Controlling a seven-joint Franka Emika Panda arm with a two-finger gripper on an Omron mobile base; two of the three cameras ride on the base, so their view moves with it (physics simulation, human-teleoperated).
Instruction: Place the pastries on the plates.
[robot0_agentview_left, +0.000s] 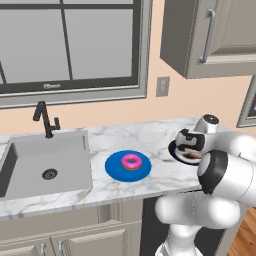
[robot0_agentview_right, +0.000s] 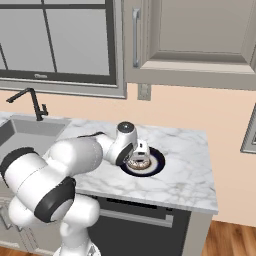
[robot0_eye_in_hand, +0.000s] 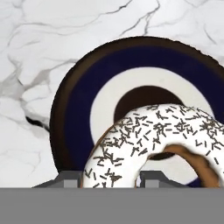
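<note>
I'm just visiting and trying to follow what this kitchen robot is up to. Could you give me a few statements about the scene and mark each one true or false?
1. The pink-frosted donut lies on the blue plate. True.
2. The gripper is shut on the white-glazed sprinkled donut. True.
3. The dark navy plate sits inside the sink. False: it sits on the marble counter, to the right of the blue plate.
4. The white-glazed donut is held above the blue plate. False: it is over the dark navy plate.
5. The faucet by the sink is white. False: it is black.
</note>
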